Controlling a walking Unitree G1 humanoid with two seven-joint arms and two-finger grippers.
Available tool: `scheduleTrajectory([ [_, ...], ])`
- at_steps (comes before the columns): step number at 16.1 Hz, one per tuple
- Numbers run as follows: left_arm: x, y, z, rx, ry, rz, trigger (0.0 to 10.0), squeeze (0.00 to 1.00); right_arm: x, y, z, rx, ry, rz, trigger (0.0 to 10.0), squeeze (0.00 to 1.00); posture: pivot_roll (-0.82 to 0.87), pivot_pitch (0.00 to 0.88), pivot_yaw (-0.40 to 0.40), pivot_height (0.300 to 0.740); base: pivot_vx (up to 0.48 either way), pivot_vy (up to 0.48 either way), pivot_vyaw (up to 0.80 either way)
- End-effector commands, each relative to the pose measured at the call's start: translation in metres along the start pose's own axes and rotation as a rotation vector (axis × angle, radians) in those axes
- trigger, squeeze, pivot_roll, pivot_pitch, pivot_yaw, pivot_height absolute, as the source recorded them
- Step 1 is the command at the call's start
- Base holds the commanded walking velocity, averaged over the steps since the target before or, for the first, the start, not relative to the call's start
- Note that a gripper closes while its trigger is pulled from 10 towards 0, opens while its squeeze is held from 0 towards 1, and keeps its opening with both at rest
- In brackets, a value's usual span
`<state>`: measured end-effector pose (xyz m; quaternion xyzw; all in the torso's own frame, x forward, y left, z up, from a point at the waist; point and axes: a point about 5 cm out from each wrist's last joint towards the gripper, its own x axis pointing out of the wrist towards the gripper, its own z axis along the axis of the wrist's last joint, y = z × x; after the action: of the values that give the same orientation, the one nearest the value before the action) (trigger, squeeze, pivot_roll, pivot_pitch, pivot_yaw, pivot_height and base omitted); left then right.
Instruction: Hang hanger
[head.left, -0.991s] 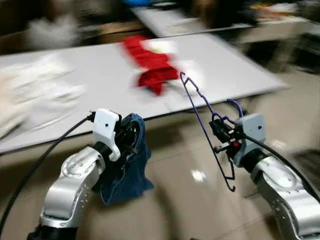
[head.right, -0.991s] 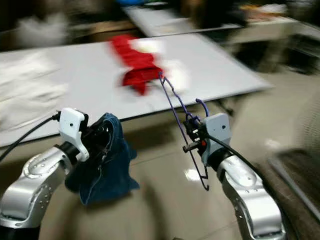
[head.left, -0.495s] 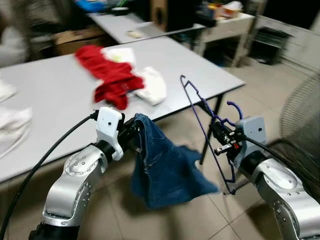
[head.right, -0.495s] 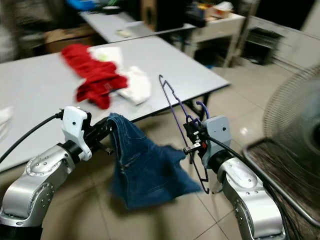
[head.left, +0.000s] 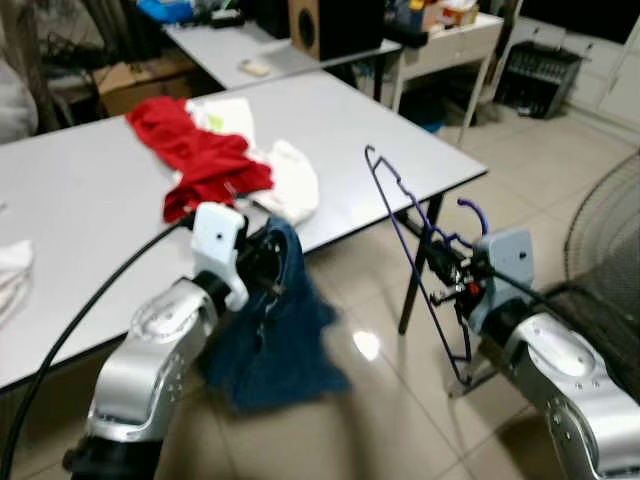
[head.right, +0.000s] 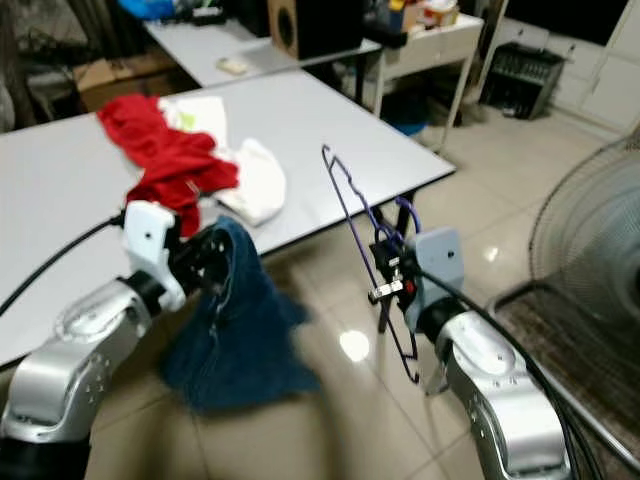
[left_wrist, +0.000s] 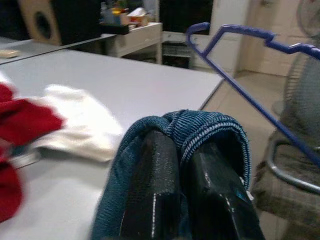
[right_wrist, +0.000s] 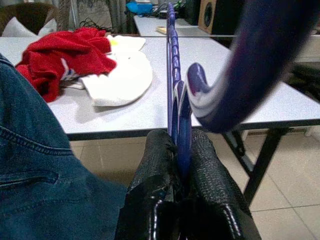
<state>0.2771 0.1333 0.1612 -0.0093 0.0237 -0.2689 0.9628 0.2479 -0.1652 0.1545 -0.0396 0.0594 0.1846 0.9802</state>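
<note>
Showing a workshop-like room: glossy beige tiled floor (head.left: 520, 170) reflecting a ceiling light, grey table (head.left: 330, 120) bearing red cloth (head.left: 200, 155) and white cloth (head.left: 290, 180), second grey table (head.left: 215, 45) behind carrying a black speaker (head.left: 335, 25), standing fan (head.right: 590, 230) at right.

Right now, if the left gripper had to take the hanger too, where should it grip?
Probably the straight lower bar of the hanger, coming from the robot's left. The right gripper already clamps it near the hook, so the bar rises free toward the table. The left gripper is shut on the jeans and would need to release first.
</note>
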Motion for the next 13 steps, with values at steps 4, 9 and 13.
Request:
scheduleTrajectory([
  [4, 0.0055, -0.0041, 0.0101, 0.021, -0.033, -0.035, 10.0, 0.00, -0.0005, -0.0036, 0.0019, 0.004, -0.011, -0.021, 10.0, 0.00, 0.01, 0.000, 0.035, 0.740, 0.337, 0.000, -0.34],
  [9, 0.0074, -0.0069, 0.0115, 0.035, -0.036, -0.046, 10.0, 0.00, -0.0009, -0.0032, -0.0037, 0.016, 0.001, -0.022, 10.0, 0.00, 0.03, 0.000, 0.019, 0.740, 0.338, 0.000, -0.80],
  [13, 0.0095, -0.0043, 0.0159, 0.047, -0.050, -0.047, 10.0, 0.00, -0.0005, -0.0039, -0.0048, 0.017, -0.002, -0.029, 10.0, 0.00, 0.02, 0.000, 0.025, 0.740, 0.338, 0.000, -0.17],
])
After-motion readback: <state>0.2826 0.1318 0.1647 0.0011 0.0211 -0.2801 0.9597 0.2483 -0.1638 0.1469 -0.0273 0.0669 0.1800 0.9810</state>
